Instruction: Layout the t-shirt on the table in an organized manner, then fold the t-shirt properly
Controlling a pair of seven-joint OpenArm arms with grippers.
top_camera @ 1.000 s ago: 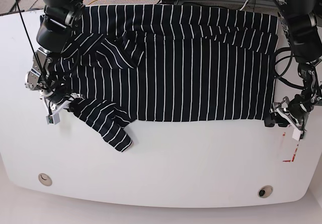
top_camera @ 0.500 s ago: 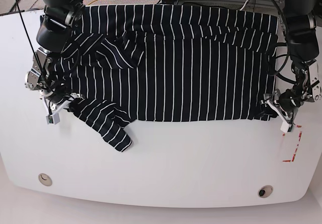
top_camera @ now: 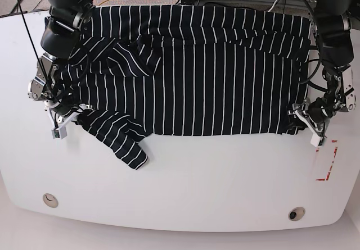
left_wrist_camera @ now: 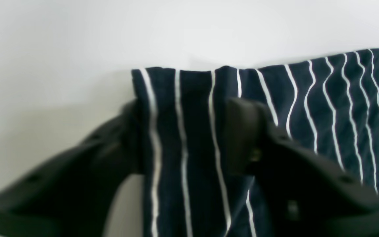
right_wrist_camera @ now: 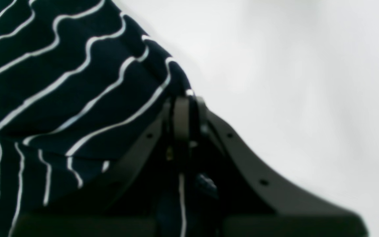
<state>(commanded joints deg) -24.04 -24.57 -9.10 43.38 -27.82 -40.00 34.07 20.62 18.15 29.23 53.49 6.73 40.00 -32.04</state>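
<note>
Black fabric with thin white stripes, the t-shirt (top_camera: 202,70), lies spread across the far half of the table (top_camera: 185,188), its top edge running along the table's far edge. The body lies mostly flat, with a loose fold of cloth bunched on its upper part toward the base view's left. One sleeve trails off the lower corner on that side and lies diagonally on the bare white surface.

Right gripper (top_camera: 70,117): positioned at the base of that trailing sleeve, near the table's edge on the base view's left. The right wrist view shows its jaws drawn fully together, with a pinch of striped cloth caught between the tips (right_wrist_camera: 183,98). Cloth rises in ripples just beside the grip.

Left gripper (top_camera: 304,121): positioned at the shirt's lower corner on the base view's right. In the left wrist view its two fingers (left_wrist_camera: 242,131) stand apart on either side of a band of striped fabric, the hem corner lying between them. Jaws are partly open and straddle the cloth; whether the pads are pressing on it cannot be told.

A red outline mark (top_camera: 327,161) sits on the table near the left gripper, clear of the shirt. Two round holes (top_camera: 296,213) lie along the near edge, well apart from the garment.
</note>
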